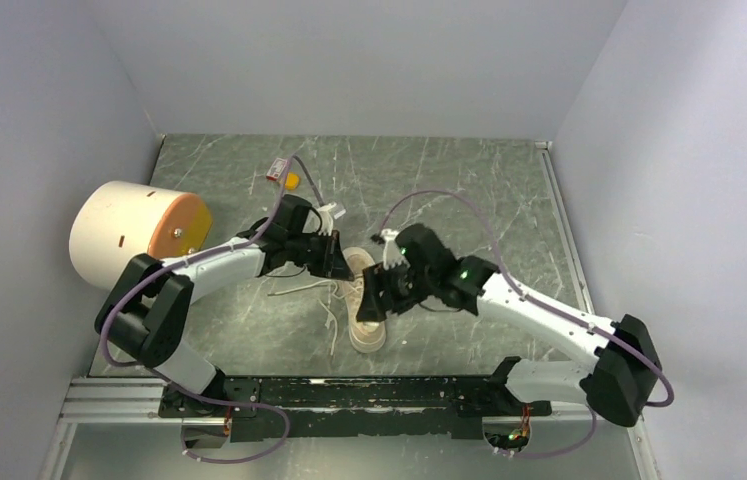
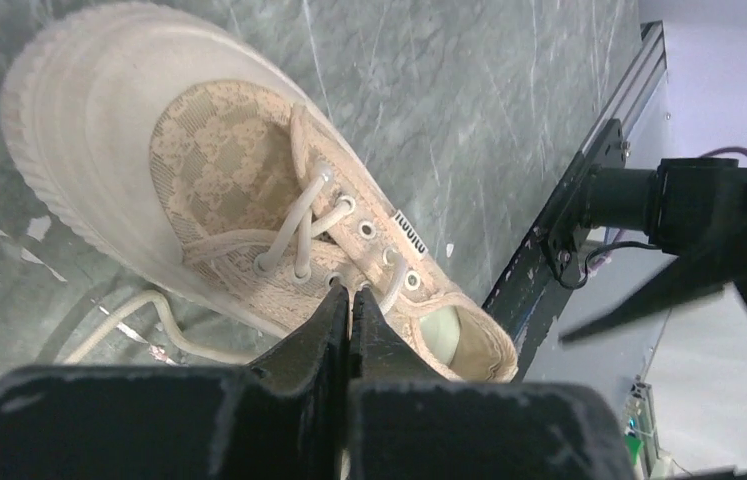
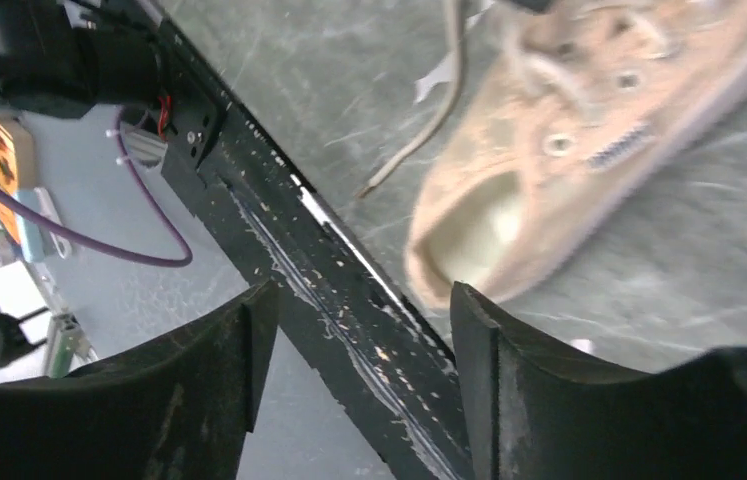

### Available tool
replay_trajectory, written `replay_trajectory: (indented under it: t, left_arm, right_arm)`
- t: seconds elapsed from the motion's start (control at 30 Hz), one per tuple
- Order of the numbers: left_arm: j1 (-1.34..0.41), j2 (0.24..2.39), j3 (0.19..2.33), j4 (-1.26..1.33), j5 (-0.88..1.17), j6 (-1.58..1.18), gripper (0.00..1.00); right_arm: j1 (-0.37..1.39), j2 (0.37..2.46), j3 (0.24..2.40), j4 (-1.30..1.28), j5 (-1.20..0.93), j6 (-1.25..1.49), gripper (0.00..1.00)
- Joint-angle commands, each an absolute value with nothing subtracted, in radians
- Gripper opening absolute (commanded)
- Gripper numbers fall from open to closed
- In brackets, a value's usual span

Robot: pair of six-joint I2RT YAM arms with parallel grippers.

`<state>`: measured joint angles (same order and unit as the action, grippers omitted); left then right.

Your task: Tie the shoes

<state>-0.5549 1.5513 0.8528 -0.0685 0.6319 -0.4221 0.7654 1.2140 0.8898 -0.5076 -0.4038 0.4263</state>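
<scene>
The cream sneaker [image 1: 366,318] lies on the table between both arms, its thin white laces [image 1: 327,300] trailing loose to its left. In the left wrist view the shoe [image 2: 219,170] fills the frame, toe at the upper left. My left gripper [image 2: 351,297] is shut at the upper eyelets, with a pale sliver of lace showing between the fingers. It sits at the shoe's far end in the top view [image 1: 337,265]. My right gripper [image 3: 354,300] is open and empty, above the shoe's right side [image 1: 377,298]. The shoe [image 3: 569,150] is blurred in its view.
A large cream-and-orange cylinder [image 1: 139,232] lies at the left wall. A small orange-and-red item [image 1: 284,176] sits at the back. A black rail [image 1: 349,392] runs along the near table edge. Grey walls close in left, back and right.
</scene>
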Motion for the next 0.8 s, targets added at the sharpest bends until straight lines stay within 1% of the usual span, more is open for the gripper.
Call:
replay_trajectory:
  t: [0.0, 0.07, 0.17, 0.2, 0.27, 0.3, 0.33, 0.37, 0.43, 0.47, 0.5, 0.77]
  left_arm:
    - [-0.551, 1.584, 0.890, -0.102, 0.715, -0.400, 0.05]
    - [-0.548, 1.601, 0.902, -0.118, 0.721, -0.398, 0.05]
    - [-0.541, 1.623, 0.923, -0.147, 0.725, -0.391, 0.05]
    - [-0.539, 1.626, 0.931, -0.157, 0.723, -0.389, 0.05]
    - [-0.533, 1.631, 0.942, -0.176, 0.721, -0.388, 0.05]
    - [-0.531, 1.633, 0.944, -0.183, 0.720, -0.389, 0.05]
    - [-0.529, 1.636, 0.947, -0.190, 0.720, -0.391, 0.05]
    - [-0.529, 1.639, 0.949, -0.195, 0.720, -0.392, 0.05]
    - [-0.529, 1.645, 0.954, -0.209, 0.716, -0.393, 0.05]
    - [-0.529, 1.648, 0.954, -0.215, 0.713, -0.390, 0.05]
    - [-0.529, 1.651, 0.954, -0.219, 0.713, -0.387, 0.05]
    - [-0.520, 1.624, 0.918, -0.222, 0.701, -0.377, 0.05]
  right_arm:
    - [0.983, 1.215, 0.848, -0.299, -0.196, 0.607, 0.64]
    - [1.102, 1.280, 0.885, -0.297, -0.085, 0.627, 0.63]
    - [1.236, 1.423, 0.993, -0.358, 0.125, 0.700, 0.70]
    - [1.275, 1.477, 1.055, -0.395, 0.192, 0.738, 0.71]
    - [1.326, 1.582, 1.142, -0.479, 0.316, 0.826, 0.71]
    - [1.344, 1.631, 1.179, -0.523, 0.368, 0.875, 0.71]
    - [1.356, 1.677, 1.207, -0.558, 0.400, 0.911, 0.68]
    - [1.365, 1.715, 1.231, -0.590, 0.422, 0.943, 0.63]
    - [1.382, 1.767, 1.259, -0.649, 0.464, 1.006, 0.57]
    - [1.390, 1.781, 1.265, -0.671, 0.479, 1.033, 0.51]
    - [1.400, 1.788, 1.268, -0.691, 0.504, 1.059, 0.49]
    - [1.417, 1.884, 1.270, -0.723, 0.523, 1.198, 0.51]
